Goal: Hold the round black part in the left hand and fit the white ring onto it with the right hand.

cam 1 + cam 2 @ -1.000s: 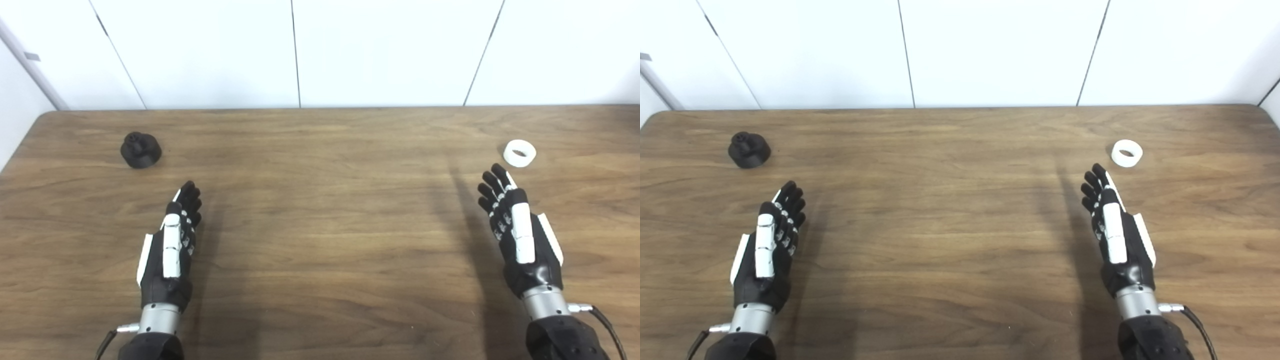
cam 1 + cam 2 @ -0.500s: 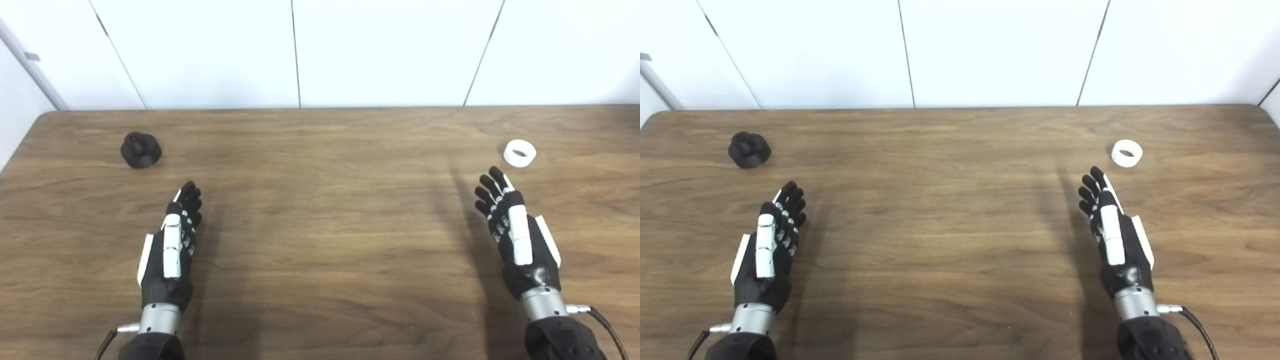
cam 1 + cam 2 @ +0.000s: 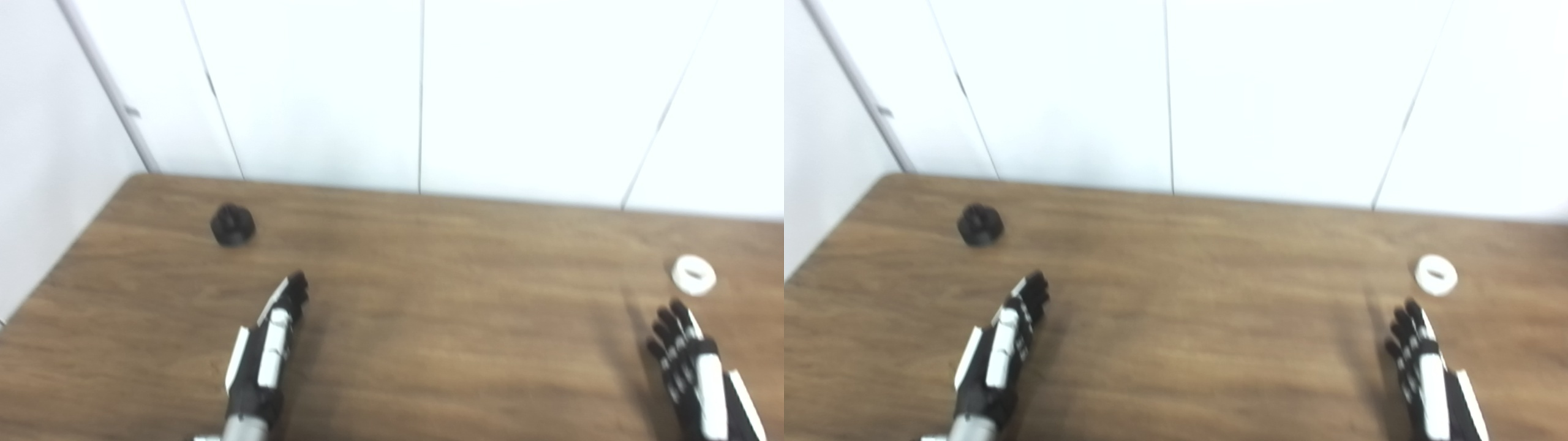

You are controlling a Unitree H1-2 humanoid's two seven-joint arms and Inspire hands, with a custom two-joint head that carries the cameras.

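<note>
The round black part (image 3: 233, 225) stands on the wooden table (image 3: 429, 288) at the far left. My left hand (image 3: 266, 358) lies open below and to the right of it, fingers stretched out, well apart from it. The white ring (image 3: 693, 275) lies at the far right of the table. Just below the ring, my right hand (image 3: 698, 376) is open with fingers spread, its fingertips a short way short of the ring. Neither hand holds anything. The frames are blurred.
White wall panels (image 3: 422, 92) rise behind the table's far edge. The table's left edge (image 3: 67, 257) runs close to the black part, with a white wall beyond it.
The whole picture has shifted down and to the right, so the camera has tilted up and turned. The hands and both parts keep much the same places relative to each other.
</note>
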